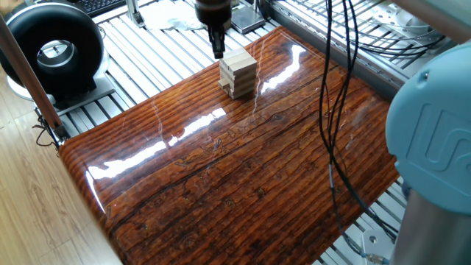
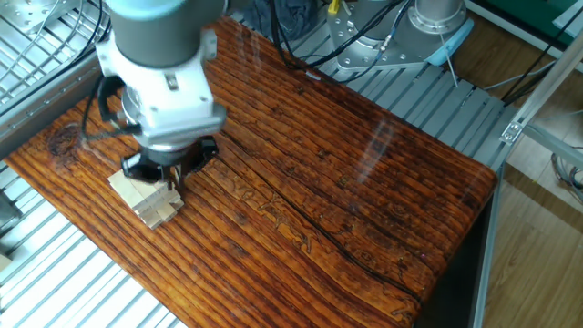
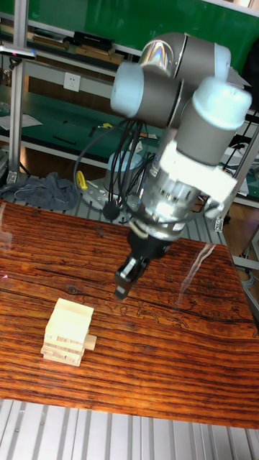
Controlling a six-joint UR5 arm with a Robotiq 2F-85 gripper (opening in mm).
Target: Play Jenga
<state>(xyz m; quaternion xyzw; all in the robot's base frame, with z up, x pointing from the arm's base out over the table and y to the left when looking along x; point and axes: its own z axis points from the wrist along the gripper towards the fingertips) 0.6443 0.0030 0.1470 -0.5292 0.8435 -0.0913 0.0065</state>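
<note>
Pale wooden Jenga tower upright near one end of glossy striped tabletop, one block jutting at low layer in tall fixed view

Gripper angled downward, poised beside and slightly above tower, apart from it in tall fixed view; jaws narrow and close together, grasping nothing visible, exact state cannot be told. Grey-blue arm bent overhead, cables trailing. Tower just inside table edge; wide bare wood across remaining surface. Slatted metal frame around table, black round fan alongside, green backdrop behind
</note>
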